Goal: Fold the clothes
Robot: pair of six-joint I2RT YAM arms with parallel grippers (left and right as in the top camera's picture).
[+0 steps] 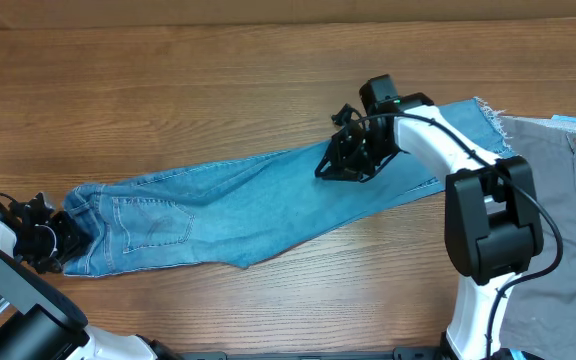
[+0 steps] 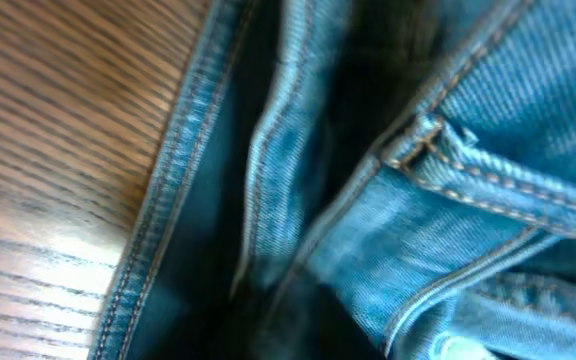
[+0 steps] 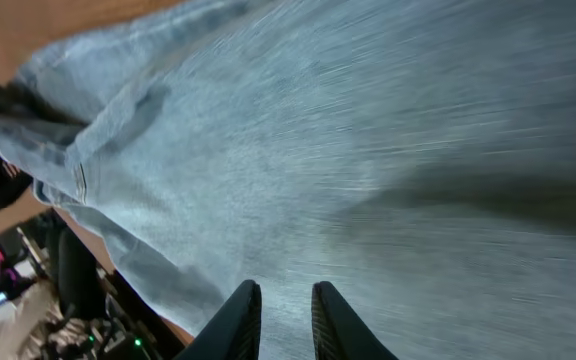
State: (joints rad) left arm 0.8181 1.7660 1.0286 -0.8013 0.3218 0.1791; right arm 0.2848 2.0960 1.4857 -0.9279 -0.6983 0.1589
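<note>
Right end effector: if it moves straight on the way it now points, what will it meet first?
Most likely the jeans. In the right wrist view the right end effector points at light-blue denim that fills the picture ahead of it. How near the cloth lies is unclear.

Top strip of the table (image 1: 168, 60) is bare wood, easy pass. But the jeans (image 1: 248, 195) sprawl diagonally across the middle, grey trousers (image 1: 568, 190) fill the right edge, and the right arm (image 1: 483, 225) stands tall lower right.
</note>
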